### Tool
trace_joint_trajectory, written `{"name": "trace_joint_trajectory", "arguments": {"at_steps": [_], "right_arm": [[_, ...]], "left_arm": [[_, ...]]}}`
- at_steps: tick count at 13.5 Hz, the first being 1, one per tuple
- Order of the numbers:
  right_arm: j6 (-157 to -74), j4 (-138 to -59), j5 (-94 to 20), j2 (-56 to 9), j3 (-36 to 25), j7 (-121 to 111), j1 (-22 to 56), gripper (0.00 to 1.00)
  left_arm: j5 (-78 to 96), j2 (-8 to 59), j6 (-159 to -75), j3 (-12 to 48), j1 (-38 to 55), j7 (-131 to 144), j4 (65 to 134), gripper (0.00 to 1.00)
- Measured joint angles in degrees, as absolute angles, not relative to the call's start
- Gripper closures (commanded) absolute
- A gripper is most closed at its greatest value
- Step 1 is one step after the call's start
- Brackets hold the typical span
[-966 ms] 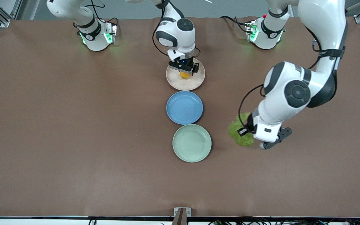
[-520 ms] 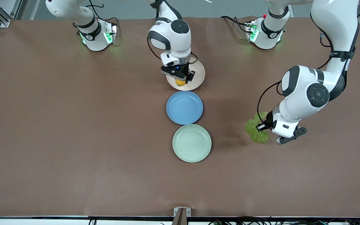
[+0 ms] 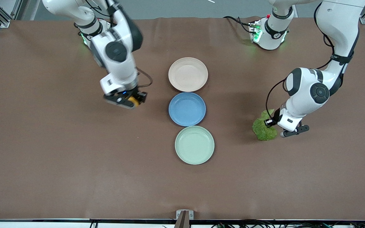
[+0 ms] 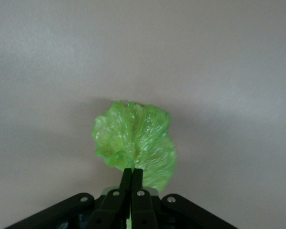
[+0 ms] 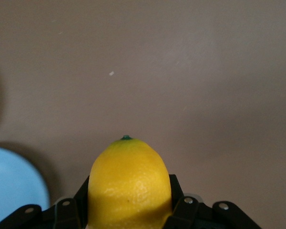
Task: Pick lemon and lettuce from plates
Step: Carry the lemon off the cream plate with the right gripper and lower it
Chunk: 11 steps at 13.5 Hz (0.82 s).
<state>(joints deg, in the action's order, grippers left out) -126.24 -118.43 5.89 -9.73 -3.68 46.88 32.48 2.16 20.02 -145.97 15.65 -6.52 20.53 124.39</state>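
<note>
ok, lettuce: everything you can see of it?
The lettuce is one crinkled, glossy bright-green leaf that looks plastic. The left gripper is shut on its stem end, and the leaf fans out from the fingertips. It hangs over bare brown table toward the left arm's end, off the mint plate.

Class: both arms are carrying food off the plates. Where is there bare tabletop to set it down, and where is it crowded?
Bare: brown table under the right gripper holding the lemon, and under the left gripper holding the lettuce. Crowded: the middle row of beige plate, blue plate and green plate.
</note>
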Motion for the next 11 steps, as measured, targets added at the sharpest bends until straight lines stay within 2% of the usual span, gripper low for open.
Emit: {"name": "trace_joint_trajectory", "arguments": {"at_steps": [5, 6, 7, 8, 9, 11], "right_arm": [[-136.2, -122.6, 1.5, -13.7, -3.6, 20.4, 17.6, 1.00], [-137.4, -122.8, 0.0, -15.3, -3.6, 16.3, 15.8, 0.99], [-138.4, -122.8, -0.9, -17.0, -3.6, 13.2, 14.4, 0.99], [-139.7, -122.9, -1.2, -18.5, -3.6, 10.9, 13.1, 0.99], [-141.6, -123.3, -1.3, -19.8, -3.6, 9.4, 12.1, 0.99], [-147.0, -125.7, -1.3, -21.8, -3.5, 7.4, 10.9, 0.99]], "left_arm": [[0.1, 20.2, -146.2, 15.6, -10.2, 10.5, 126.7, 0.96], [-0.5, 20.4, -146.2, 15.6, -10.6, 9.8, 126.9, 0.92], [-0.8, 20.6, -146.2, 15.6, -10.6, 9.3, 126.9, 0.65], [-0.9, 20.6, -146.2, 15.7, -10.6, 9.1, 126.9, 0.19], [-0.9, 20.7, -146.3, 15.7, -10.6, 9.0, 126.9, 0.00], [-1.0, 20.7, -146.7, 15.7, -10.6, 8.7, 126.6, 0.00]]}}
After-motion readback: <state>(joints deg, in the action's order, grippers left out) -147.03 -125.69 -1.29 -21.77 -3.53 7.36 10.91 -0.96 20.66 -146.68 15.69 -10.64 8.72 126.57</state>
